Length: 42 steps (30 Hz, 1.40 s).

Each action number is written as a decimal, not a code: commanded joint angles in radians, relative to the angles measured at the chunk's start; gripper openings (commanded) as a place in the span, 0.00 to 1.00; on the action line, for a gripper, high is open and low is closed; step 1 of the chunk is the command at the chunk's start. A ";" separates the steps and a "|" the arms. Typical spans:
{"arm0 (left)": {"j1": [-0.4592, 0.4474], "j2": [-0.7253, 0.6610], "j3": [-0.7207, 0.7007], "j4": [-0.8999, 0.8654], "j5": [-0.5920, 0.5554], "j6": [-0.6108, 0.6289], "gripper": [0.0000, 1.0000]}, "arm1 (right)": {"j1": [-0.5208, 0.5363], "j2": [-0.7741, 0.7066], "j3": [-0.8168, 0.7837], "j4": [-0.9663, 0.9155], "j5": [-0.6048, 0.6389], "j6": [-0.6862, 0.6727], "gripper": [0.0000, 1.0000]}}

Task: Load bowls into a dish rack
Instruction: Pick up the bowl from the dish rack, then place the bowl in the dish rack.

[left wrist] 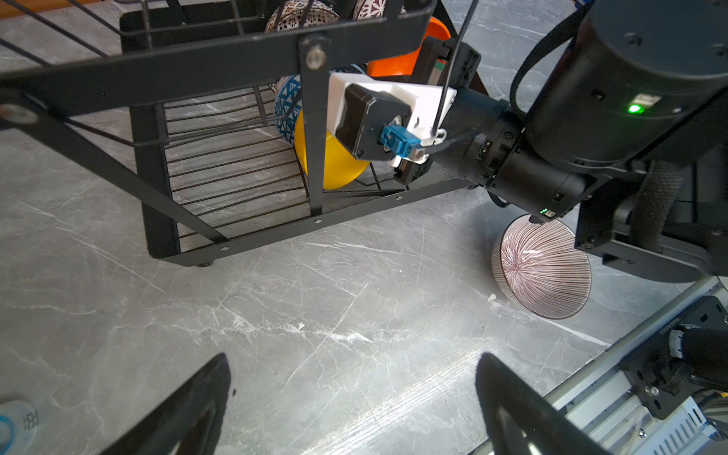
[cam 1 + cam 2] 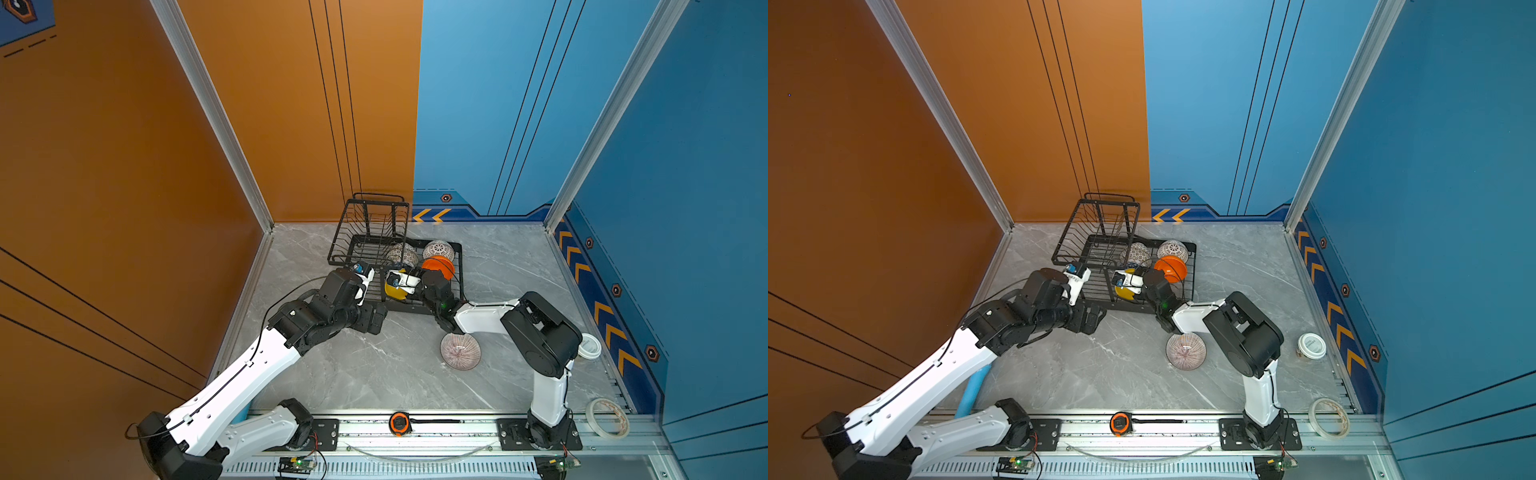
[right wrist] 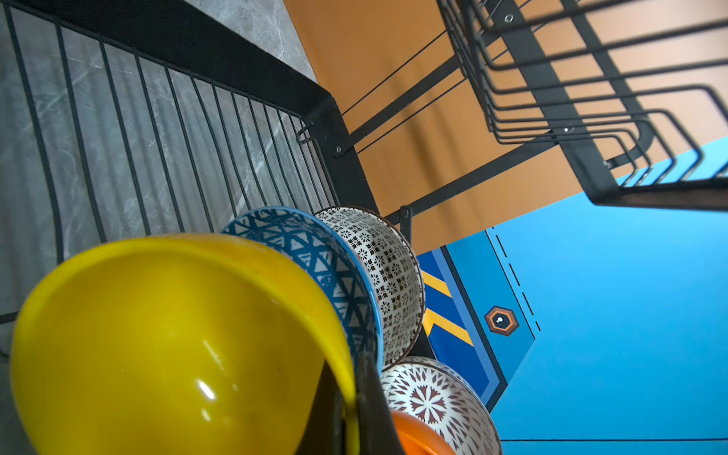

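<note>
The black wire dish rack (image 2: pixel 460 266) stands at the back of the table, its raised basket (image 2: pixel 365 232) at the left end. In its lower tray stand two white black-patterned bowls (image 2: pixel 403 254) (image 2: pixel 438 249), an orange bowl (image 2: pixel 438 266) and a blue-white triangle bowl (image 3: pixel 315 252). My right gripper (image 3: pixel 348 409) is shut on the rim of the yellow bowl (image 3: pixel 157 346), held on edge low in the tray against the blue-white bowl. A pale striped bowl (image 2: pixel 460 351) sits upright on the table under the right arm. My left gripper (image 1: pixel 352 358) hangs open and empty over bare table by the rack's near left corner.
A white lidded cup (image 2: pixel 590 345) and a tape roll (image 2: pixel 607 417) sit at the right edge. A tape measure (image 2: pixel 400 424) lies on the front rail. A blue tube (image 2: pixel 973 388) lies under the left arm. Walls close in on the left, back and right.
</note>
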 commanded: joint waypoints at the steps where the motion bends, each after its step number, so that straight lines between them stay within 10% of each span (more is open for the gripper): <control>1: 0.011 -0.006 -0.003 -0.008 -0.001 -0.006 0.98 | 0.004 -0.002 -0.021 -0.144 -0.009 0.027 0.00; 10: 0.012 -0.013 -0.013 -0.003 -0.002 -0.009 0.98 | 0.020 0.041 -0.092 0.132 0.200 -0.034 0.00; 42: 0.009 -0.041 -0.033 -0.002 -0.006 -0.018 0.98 | 0.072 0.092 -0.024 0.240 0.243 -0.084 0.00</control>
